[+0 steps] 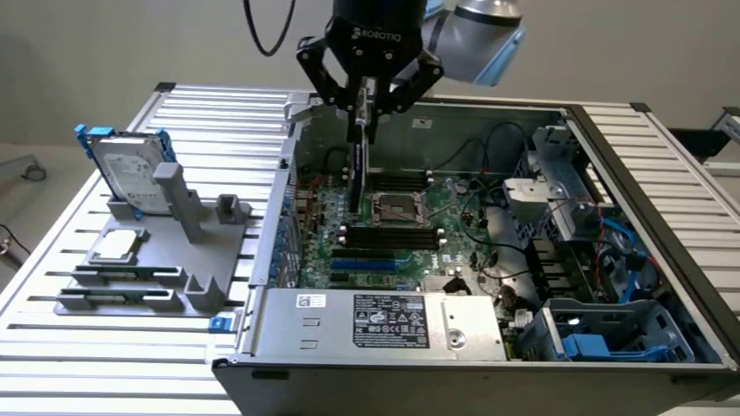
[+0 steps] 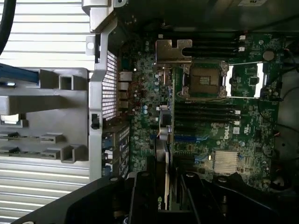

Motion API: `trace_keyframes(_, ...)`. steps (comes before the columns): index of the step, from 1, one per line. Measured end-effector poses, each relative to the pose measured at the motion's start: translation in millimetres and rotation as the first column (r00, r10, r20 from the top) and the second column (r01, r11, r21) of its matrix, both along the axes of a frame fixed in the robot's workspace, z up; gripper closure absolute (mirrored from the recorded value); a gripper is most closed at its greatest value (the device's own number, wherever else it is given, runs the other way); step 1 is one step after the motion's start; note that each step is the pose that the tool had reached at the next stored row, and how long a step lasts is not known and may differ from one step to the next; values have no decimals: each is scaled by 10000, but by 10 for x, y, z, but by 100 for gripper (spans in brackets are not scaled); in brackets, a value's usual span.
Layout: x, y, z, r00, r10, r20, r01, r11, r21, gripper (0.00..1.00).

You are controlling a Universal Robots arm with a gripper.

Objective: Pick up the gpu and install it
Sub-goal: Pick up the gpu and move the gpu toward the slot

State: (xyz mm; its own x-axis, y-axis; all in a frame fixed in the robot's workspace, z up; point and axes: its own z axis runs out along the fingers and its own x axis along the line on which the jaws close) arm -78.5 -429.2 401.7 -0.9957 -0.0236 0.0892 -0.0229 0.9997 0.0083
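My gripper (image 1: 366, 106) is shut on the gpu (image 1: 360, 165), which hangs edge-on as a thin dark card over the open computer case (image 1: 630, 173). The card's lower end sits above the motherboard (image 1: 457, 247), near the CPU socket (image 1: 393, 208). In the wrist view the gripper (image 2: 163, 189) pinches the gpu (image 2: 161, 140), and the card's silver end bracket (image 2: 173, 50) points away from the camera, over the board's rear edge. The blue expansion slots (image 2: 189, 138) lie just beside the card's line. Whether the card touches the board is unclear.
A silver hard drive in a blue frame (image 1: 127, 169) stands on a grey fixture (image 1: 173, 251) at the exterior view's left. The power supply (image 1: 370, 319) fills the case front. Black memory slots (image 1: 393, 236), a drive cage (image 1: 555, 195) and cables (image 1: 601, 251) crowd the case interior.
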Motion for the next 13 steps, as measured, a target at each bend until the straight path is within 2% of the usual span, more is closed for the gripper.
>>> trace_keyframes(10,446,43,-182,10000,-2,-1,2,10000,1,74)
trace_keyframes(13,459,46,-198,10000,-5,-26,5,10000,2,74)
